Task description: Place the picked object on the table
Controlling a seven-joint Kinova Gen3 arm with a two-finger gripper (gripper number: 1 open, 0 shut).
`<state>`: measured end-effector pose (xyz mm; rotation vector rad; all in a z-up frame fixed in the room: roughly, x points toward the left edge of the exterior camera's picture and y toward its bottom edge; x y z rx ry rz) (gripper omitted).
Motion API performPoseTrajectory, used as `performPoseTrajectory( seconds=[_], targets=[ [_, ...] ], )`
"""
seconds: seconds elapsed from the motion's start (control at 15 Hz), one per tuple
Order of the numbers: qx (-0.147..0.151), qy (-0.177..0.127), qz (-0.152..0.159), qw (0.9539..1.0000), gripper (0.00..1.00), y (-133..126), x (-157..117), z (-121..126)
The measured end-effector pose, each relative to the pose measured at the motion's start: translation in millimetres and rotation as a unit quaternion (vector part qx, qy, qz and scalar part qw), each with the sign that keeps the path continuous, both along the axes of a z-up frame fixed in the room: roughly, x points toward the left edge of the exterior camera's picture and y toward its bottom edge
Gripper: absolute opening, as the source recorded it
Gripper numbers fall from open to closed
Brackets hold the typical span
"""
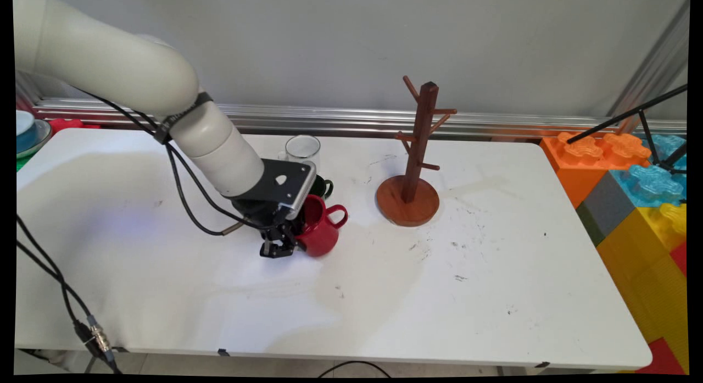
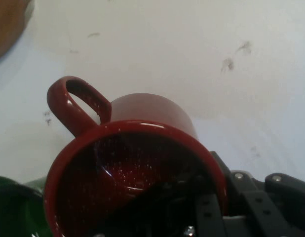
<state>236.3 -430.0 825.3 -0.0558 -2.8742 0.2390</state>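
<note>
The gripper (image 1: 281, 245) is clamped on the rim of the red mug (image 1: 320, 229), one finger inside it, mid-table; the mug tilts, handle toward the wooden mug tree (image 1: 411, 174); a green mug (image 1: 324, 187) and a glass (image 1: 302, 149) stand just behind, toward the table's (image 1: 165, 295) far edge.
</note>
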Motion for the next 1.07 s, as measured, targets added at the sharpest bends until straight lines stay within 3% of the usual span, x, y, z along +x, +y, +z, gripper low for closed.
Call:
performPoseTrajectory(
  seconds=[0.47,0.53,1.07],
  targets=[
    [0.007,-0.013,-0.012,0.9998,0.00,-6,-15,-14],
    [0.007,-0.014,-0.013,0.9998,1.00,-6,-16,-15],
    [0.010,0.000,-0.019,0.9998,1.00,-6,-22,-17]
  ],
)
